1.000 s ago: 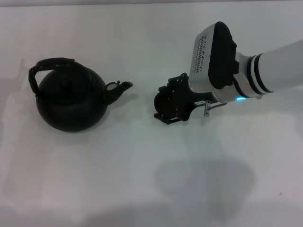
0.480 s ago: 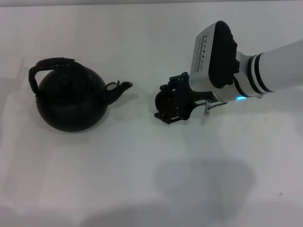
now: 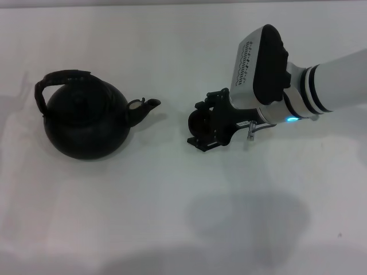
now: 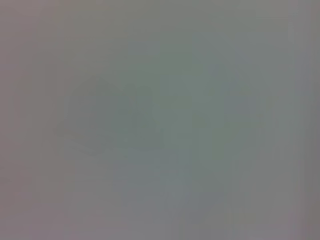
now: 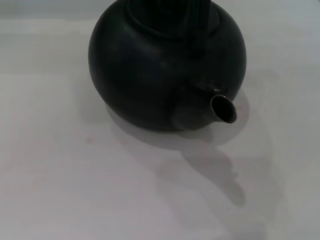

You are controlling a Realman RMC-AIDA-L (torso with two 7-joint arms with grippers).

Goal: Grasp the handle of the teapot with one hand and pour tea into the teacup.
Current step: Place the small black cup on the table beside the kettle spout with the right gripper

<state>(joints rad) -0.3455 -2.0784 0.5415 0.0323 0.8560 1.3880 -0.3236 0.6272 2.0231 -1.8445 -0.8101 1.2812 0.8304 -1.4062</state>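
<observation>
The teapot (image 3: 86, 123) stands upright on the white surface (image 3: 172, 217), on the left side in the head view, and its short spout (image 3: 143, 109) points toward the right hand (image 3: 207, 127). The handle (image 3: 57, 83) arches over the top of the pot and nothing touches it. The right hand is near the spout tip but apart from it, low over the surface, and its dark fingers sit around the teacup (image 3: 200, 121) (the cup is mostly covered by them), and it is opening to let go of the cup. In the right wrist view the teapot (image 5: 167, 65) is in the upper middle of the frame with its spout (image 5: 220, 107) facing the camera. The left hand is not visible anywhere.
</observation>
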